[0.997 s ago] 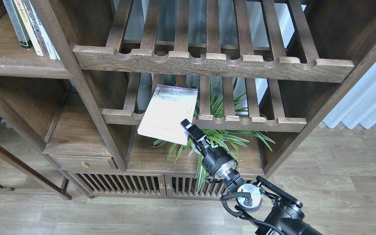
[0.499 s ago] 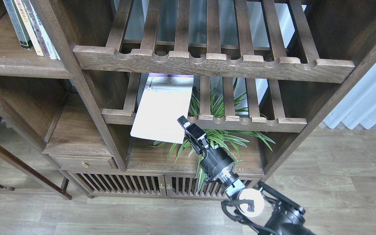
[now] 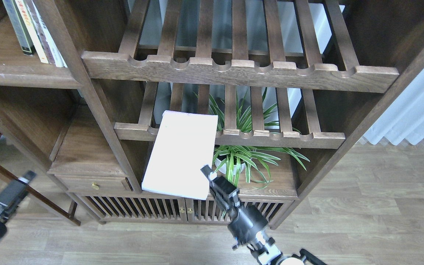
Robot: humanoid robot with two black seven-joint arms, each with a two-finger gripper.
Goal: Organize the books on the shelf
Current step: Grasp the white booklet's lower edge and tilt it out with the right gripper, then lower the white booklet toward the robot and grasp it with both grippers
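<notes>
My right pincer (image 3: 207, 176) is clamped on the lower right corner of the thin lavender-white book (image 3: 180, 156), which hangs in front of the slatted rack (image 3: 234, 138). Held by one corner, a thin, light paperback like this will likely flex and sag. My left pincer (image 3: 20, 182), at eight o'clock, holds nothing; its gap I cannot tell.

Right arm rising from the lower edge, forearm slanting up and to the left, its right gripper (image 3: 207, 176) at the far end with the fingers closed on the lower right corner of the thin lavender-white book (image 3: 179, 154). Left gripper (image 3: 22, 180), at the lower left edge, points up and right; its finger spacing cannot be resolved.
</notes>
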